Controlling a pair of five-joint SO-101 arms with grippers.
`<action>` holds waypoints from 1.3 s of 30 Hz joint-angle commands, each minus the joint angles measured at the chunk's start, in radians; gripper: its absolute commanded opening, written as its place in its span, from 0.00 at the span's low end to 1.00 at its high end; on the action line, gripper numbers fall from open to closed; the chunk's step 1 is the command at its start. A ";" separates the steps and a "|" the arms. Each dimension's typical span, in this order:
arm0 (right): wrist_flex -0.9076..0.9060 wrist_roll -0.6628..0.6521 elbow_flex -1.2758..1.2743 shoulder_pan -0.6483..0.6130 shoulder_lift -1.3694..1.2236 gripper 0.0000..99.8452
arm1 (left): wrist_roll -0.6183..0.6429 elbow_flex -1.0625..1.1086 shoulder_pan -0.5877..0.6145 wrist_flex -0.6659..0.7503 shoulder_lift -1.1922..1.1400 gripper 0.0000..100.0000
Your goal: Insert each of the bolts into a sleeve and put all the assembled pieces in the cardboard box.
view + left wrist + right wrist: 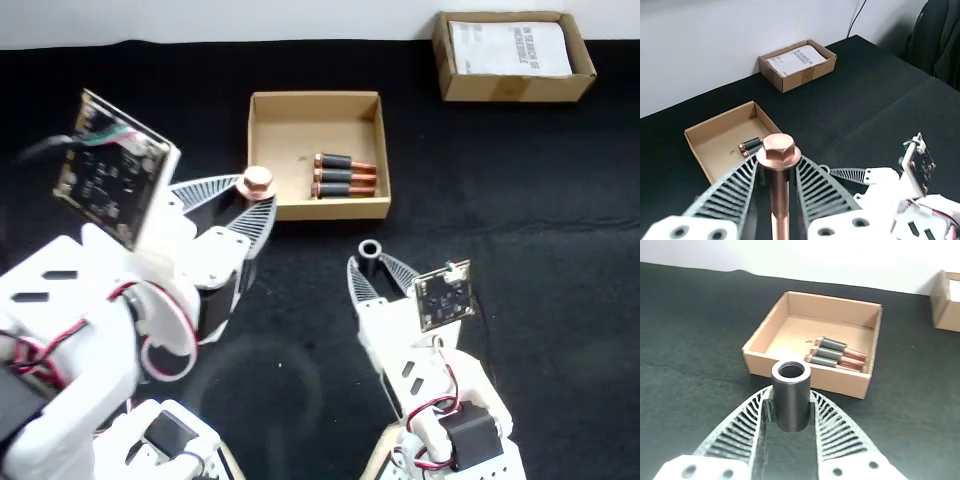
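A: Surface and room, quick.
B: Black cloth-covered table (540,260), matte, with a faint crease in the left wrist view. White wall (715,40) behind the far edge, with a thin dark cable (858,15) hanging down it. Dark bulky shape (940,40) at the far corner, can't tell what it is.

A: Left arm?
B: Left gripper (252,197) has its fingers clamped on a copper-coloured hex-head bolt (258,181). The head pokes past the fingertips. It sits just beside the near left corner of the open shallow cardboard box (262,140).

A: Right?
B: Right gripper (371,265) has its fingers clamped on a short dark grey metal sleeve (371,249). The bore faces up and is empty. It is in front of the box and not touching it. Bolt and sleeve are apart, not joined.

A: In the box?
B: Three assembled pieces (345,175), dark sleeves on copper bolts. They lie side by side, touching, against the right wall near the front.

A: Anything else?
B: Second cardboard box (510,88) at the table's far right, well apart from the first. White printed sheet (510,48) lies inside it.
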State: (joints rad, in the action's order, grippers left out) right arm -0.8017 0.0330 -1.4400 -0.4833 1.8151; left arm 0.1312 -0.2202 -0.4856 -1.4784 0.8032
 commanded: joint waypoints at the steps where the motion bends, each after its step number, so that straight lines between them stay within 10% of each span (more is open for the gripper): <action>1: -0.001 0.009 0.054 -0.028 0.007 0.01 | 0.006 0.371 -0.001 0.298 0.111 0.01; 10: -0.001 0.009 0.053 -0.035 0.007 0.01 | 0.005 1.061 -0.008 1.045 0.266 0.01; 20: 0.002 0.009 0.044 -0.033 -0.001 0.01 | 0.011 1.116 -0.051 1.290 0.108 0.01; 39: 0.004 0.005 0.044 -0.027 -0.002 0.01 | 0.011 0.868 -0.162 1.030 0.051 0.01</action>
State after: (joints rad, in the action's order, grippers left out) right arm -0.8017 0.0330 -1.4400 -0.5094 1.8151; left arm 0.1358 0.6882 -0.6360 -0.4442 0.8569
